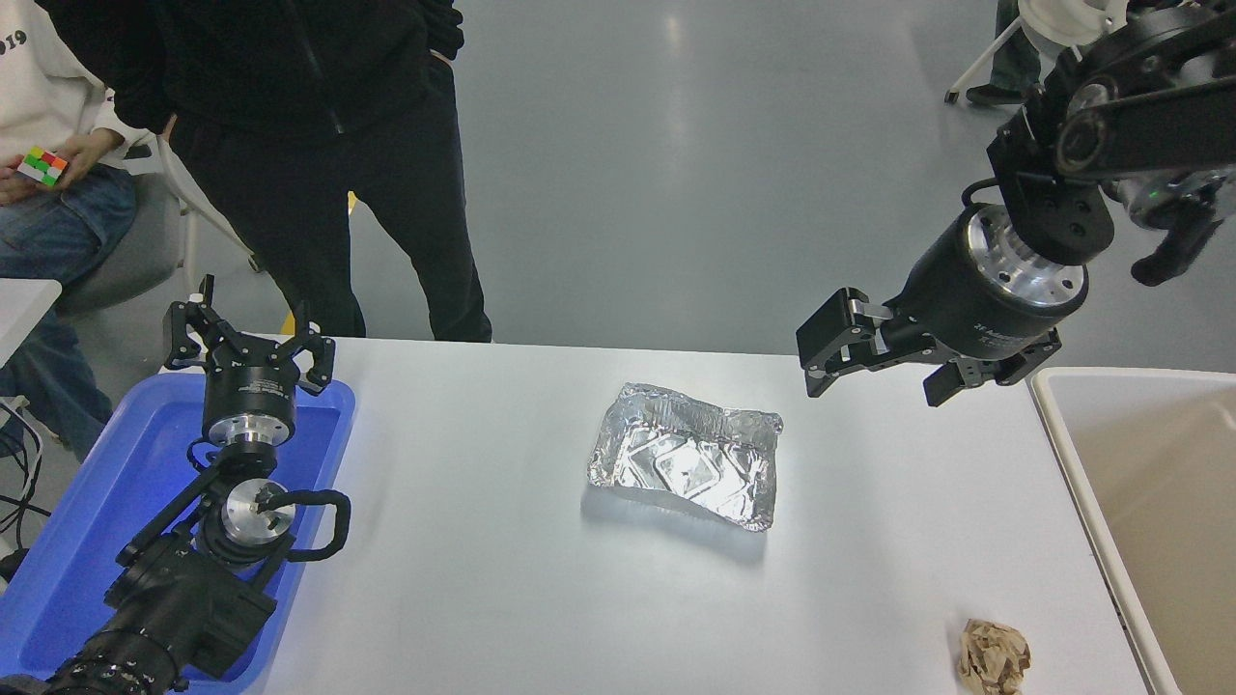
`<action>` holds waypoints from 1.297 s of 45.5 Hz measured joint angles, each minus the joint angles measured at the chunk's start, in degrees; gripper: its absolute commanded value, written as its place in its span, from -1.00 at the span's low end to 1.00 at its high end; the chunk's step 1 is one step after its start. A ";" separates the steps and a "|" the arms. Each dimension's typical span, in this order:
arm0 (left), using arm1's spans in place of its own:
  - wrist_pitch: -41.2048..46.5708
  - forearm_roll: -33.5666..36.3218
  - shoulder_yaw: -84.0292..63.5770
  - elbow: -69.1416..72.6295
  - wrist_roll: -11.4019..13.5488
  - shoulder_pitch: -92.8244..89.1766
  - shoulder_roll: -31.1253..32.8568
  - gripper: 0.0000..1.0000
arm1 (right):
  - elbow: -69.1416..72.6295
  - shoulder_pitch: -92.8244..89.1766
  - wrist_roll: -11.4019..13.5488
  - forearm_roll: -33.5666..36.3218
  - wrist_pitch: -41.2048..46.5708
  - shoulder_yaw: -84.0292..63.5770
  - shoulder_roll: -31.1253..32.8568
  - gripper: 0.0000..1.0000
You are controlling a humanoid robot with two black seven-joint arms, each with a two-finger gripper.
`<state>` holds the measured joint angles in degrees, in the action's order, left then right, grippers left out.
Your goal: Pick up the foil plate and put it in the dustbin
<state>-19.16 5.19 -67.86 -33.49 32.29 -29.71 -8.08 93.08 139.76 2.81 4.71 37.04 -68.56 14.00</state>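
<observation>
Head view. Approach step is in hand, judged from the layout: the right gripper (874, 372) hangs above the table (483, 579) with its jaws spread wide and nothing between them. The foil plate (686, 468) lies flat on the table, below and to the left of this gripper and nearer the camera, well apart from the fingertips. No contact exists between gripper and plate.

Next move, as a judgement: the gripper needs to descend and shift left toward the plate's near right rim, which is bent and wrinkled, then close on that rim. The rim is thin foil and is likely to deform under the jaws, so a grip over the raised edge rather than the flat base looks more secure.

Clearances: the dustbin (1048, 405) stands to the right of the gripper, its cream rim just beyond the table's right edge, with its opening unobstructed. The table surface between plate and dustbin is bare, giving a direct carry path. A paper ball (995, 656) lies well below the gripper, near the front right corner, outside that path. The left gripper (248, 347) is parked far to the left over the blue tray (97, 502), jaws spread. A person (319, 145) stands beyond the far table edge, left of the work area.
</observation>
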 measured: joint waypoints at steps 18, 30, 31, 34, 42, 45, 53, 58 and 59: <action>0.00 0.00 0.01 0.00 -0.03 0.00 -0.01 0.98 | -0.33 -0.78 0.00 -0.12 -0.53 0.65 0.05 1.00; 0.00 0.00 0.01 0.00 -0.06 -0.01 -0.01 0.98 | -2.54 -5.72 -0.01 -0.60 -7.23 2.14 -0.80 1.00; 0.00 0.00 0.01 0.00 -0.06 -0.01 -0.01 0.98 | -3.01 -6.45 -0.01 -0.71 -7.93 2.25 -0.97 1.00; 0.00 0.00 0.01 -0.01 -0.05 -0.01 -0.01 0.98 | -4.71 -8.94 0.00 -0.94 -10.11 2.52 -1.74 1.00; 0.00 0.00 0.01 -0.01 -0.05 -0.01 -0.01 0.98 | -10.15 -17.19 0.03 -1.41 -17.72 3.35 -4.83 1.00; 0.00 0.00 0.01 -0.01 -0.04 0.00 -0.01 0.98 | -12.09 -19.94 0.06 -1.58 -19.67 3.51 -5.91 1.00; 0.00 0.00 0.01 -0.01 -0.02 0.00 -0.01 0.98 | -18.13 -27.69 0.08 -1.74 -23.32 3.85 -9.09 1.00; 0.00 0.00 0.01 0.00 -0.02 0.01 -0.01 0.98 | -20.82 -31.47 0.06 -1.72 -24.86 4.18 -10.89 1.00; 0.00 0.00 0.01 0.00 -0.02 0.00 -0.01 0.98 | -21.40 -32.39 0.08 -1.67 -25.31 4.29 -11.27 1.00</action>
<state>-19.16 5.18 -67.85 -33.49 32.27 -29.71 -8.09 71.68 107.37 2.90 3.04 11.73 -64.26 2.73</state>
